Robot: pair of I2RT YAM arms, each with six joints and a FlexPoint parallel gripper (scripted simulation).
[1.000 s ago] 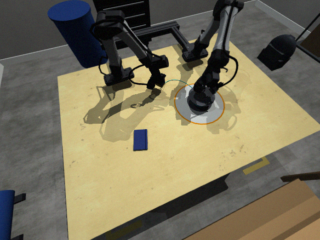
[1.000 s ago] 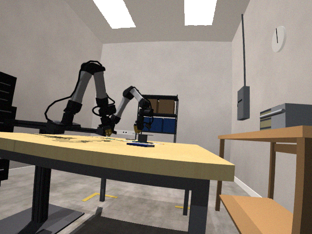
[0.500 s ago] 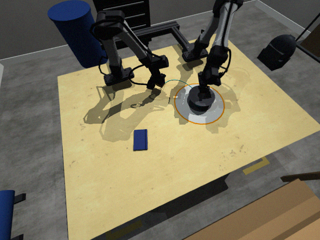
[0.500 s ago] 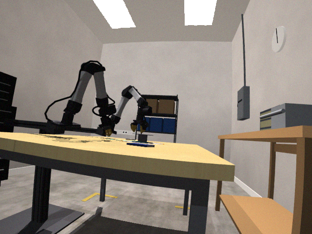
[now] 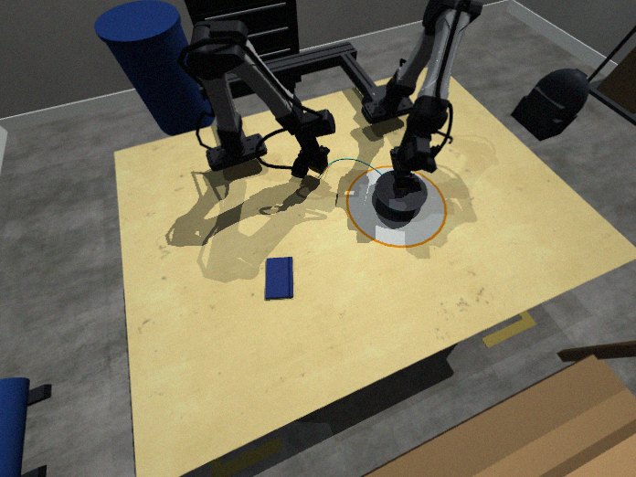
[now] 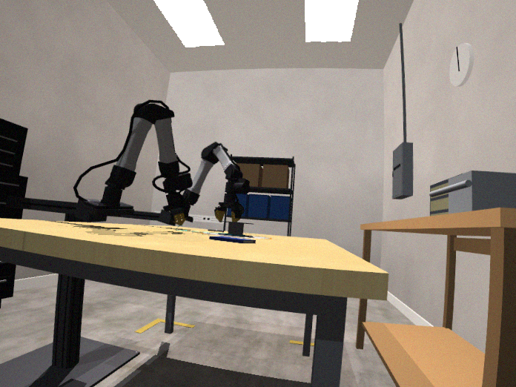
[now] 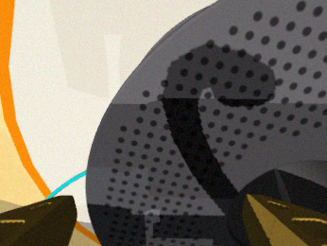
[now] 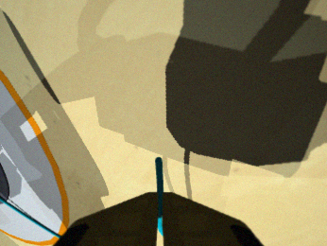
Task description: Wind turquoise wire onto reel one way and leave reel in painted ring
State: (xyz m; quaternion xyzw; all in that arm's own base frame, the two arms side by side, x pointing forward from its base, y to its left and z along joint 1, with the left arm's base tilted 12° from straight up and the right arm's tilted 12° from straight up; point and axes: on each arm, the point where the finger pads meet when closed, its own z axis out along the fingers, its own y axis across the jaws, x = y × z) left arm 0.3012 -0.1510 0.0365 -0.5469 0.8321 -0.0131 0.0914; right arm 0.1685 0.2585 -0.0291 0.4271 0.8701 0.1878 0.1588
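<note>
Got the reel [image 5: 393, 213] [image 6: 236, 228] [image 7: 137, 142] [image 8: 3, 182] lying flat inside the painted ring [image 5: 445, 209] [image 6: 266, 237] [image 7: 8, 111] [image 8: 60, 175], turquoise wire [image 5: 346, 159] [image 6: 181, 230] [image 7: 66, 184] [image 8: 28, 215] running off to the right fingers [image 5: 319, 173] [image 6: 179, 218], closed on it. Left fingers [image 5: 406, 180] [image 6: 227, 215] open over the flange. Could easily shove the reel out of the ring with an off-centre push, or lift turns off the hub by letting tension go. Might also unwind everything by reversing. Probably worth turning gently, tbh.

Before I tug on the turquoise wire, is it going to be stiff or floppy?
Probably springy rather than limp: the wire bows in a smooth arc towards the reel, and its short end stands straight past the right pincer. It looks thin, so I'd expect it to be light and bend easily.
</note>
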